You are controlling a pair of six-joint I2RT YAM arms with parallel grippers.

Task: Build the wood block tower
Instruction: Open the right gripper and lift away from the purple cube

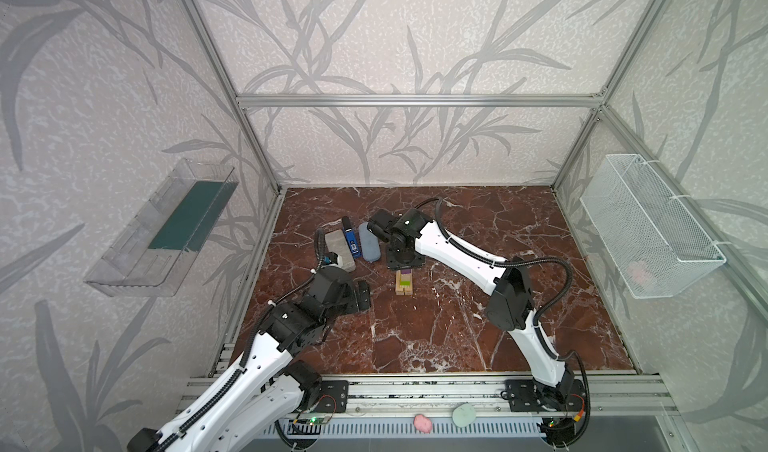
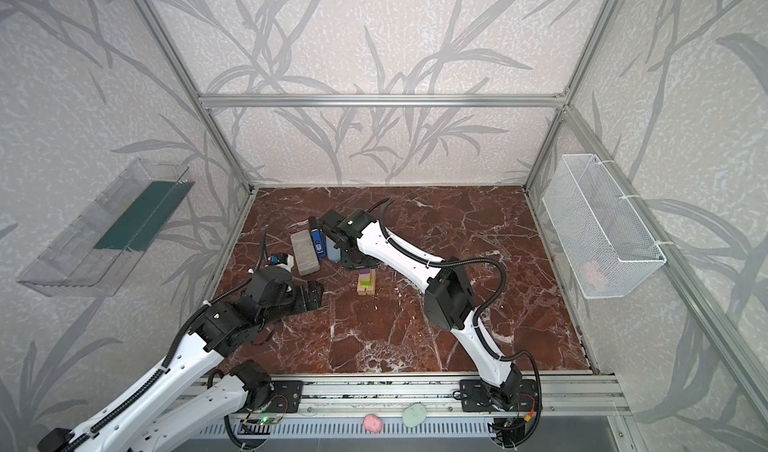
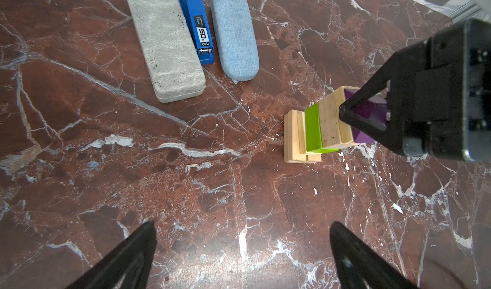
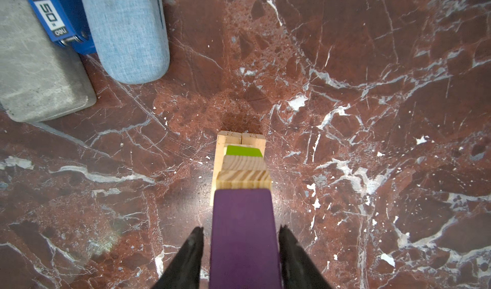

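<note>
The tower (image 1: 404, 284) stands upright on the table (image 1: 457, 325). It is built of tan blocks (image 4: 243, 173), with a green block (image 3: 313, 128) partway up and a purple block (image 4: 244, 237) as its top piece. Whether the purple block's full weight rests on the tan layer below it cannot be told.

The right fingers (image 4: 186, 261) reach over the top of the tower and straddle the purple block, one on each side. They are slightly parted, not clamped. In the right wrist view a thin strip of table shows between one finger and the block, and the other finger lies just beside or barely against it. In both top views the right arm's wrist hides most of the tower's top.

The left fingers (image 3: 127, 261) are spread wide with nothing between them. They hang to the left of the tower, well apart from it and pointing toward it.

Beyond the tower on its left side, three things lie side by side. The blue case (image 3: 233, 32) is nearest the tower, then the stapler (image 3: 196, 21), then the grey case (image 3: 164, 40). None of them touches the tower.
</note>
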